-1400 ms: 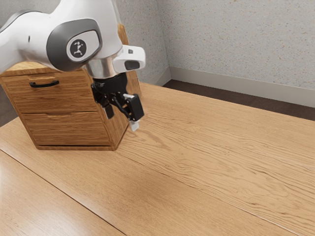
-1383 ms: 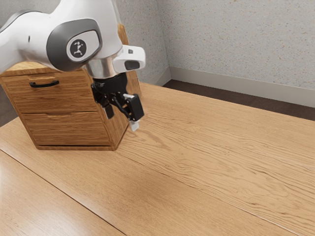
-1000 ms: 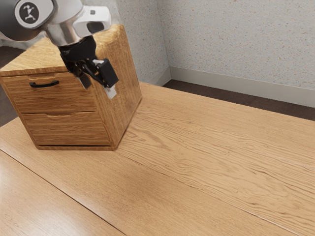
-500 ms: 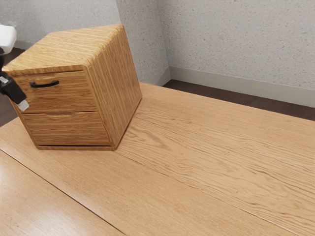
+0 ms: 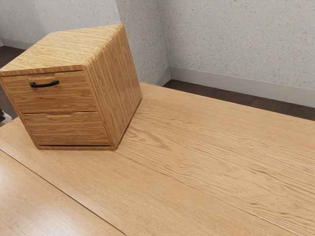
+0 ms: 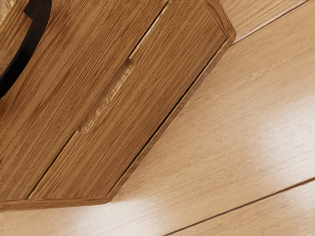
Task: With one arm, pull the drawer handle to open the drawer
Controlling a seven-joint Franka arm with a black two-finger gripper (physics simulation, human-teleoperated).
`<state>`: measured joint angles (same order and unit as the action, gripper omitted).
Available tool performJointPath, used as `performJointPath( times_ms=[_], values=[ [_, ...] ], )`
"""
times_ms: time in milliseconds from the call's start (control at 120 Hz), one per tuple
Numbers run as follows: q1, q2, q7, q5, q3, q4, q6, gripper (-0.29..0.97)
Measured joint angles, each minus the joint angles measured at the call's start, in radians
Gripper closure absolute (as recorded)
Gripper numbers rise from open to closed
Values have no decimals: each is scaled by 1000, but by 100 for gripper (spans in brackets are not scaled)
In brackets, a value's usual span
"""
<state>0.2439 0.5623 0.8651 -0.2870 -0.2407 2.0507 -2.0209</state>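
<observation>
1. Since the table [image 5: 197, 172] carries nothing nearest the viewer, any pull has free room in front of the cabinet.
2. Cabinet [image 5: 110, 73] stands on the table toward the exterior view's left. Its drawer faces are turned to that side, where the arm comes in, so the fronts look reachable.
3. Lower drawer [image 5: 66, 128] sits flush. It has just a wooden ridge [image 6: 106, 96] as a grip, so it is likely not the target.
4. Upper drawer [image 5: 64, 96] is the task's thing. It is shut, its face level with the cabinet's front edge.
5. Handle [image 5: 44, 84] is a black bow high on that face. It stands proud of the wood, so a finger could hook behind it. Nothing touches it.
6. Claw [image 5: 1, 117]: a small dark-and-pale sliver at the exterior view's left edge is probably it. It is level with the seam between the drawers, below the handle and apart from it. Apart or together, cannot tell.
7. Pose, judged from the wrist view: the hand is close to the fronts, low by the table, rolled askew and looking at the lower drawer. It needs to rise to the handle.
8. Wall [image 5: 236, 34] and skirting [image 5: 246, 86] lie behind, well apart from the cabinet.
</observation>
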Motion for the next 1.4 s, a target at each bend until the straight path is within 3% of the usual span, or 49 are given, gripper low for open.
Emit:
performJointPath(
  times_ms=[542,1400],
  values=[
    [-6,-103,230,4,-59,-42,-100,0],
    [-52,-322,340,48,-96,-196,-136,0]
  ],
)
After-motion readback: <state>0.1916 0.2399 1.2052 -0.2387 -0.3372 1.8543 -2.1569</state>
